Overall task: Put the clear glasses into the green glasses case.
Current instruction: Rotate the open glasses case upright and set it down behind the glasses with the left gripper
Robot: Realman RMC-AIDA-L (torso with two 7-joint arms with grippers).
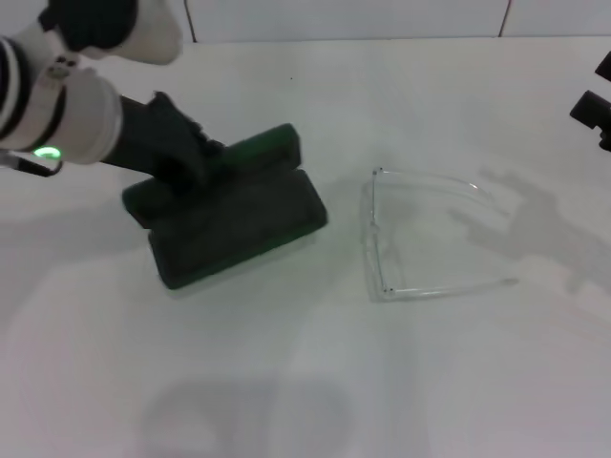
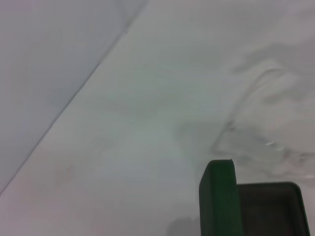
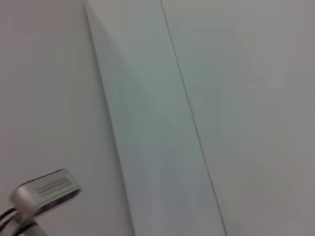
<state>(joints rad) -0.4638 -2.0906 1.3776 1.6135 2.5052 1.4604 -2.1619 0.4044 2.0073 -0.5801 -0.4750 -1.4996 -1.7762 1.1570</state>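
On the white tabletop (image 1: pixel 286 382) the green glasses case (image 1: pixel 234 224) lies open, long axis running diagonally. Its lid is gripped by the left gripper (image 1: pixel 186 153). Beside it lie the clear glasses (image 1: pixel 420 234), arms unfolded, pointing right. Only the right gripper (image 1: pixel 594 110) edge shows; it is open.

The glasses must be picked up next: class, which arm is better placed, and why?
Probably the right. The glasses lie open on the table, right of the case. The right gripper is free at that edge. The left gripper is at the case's far left side, apparently occupied with it.
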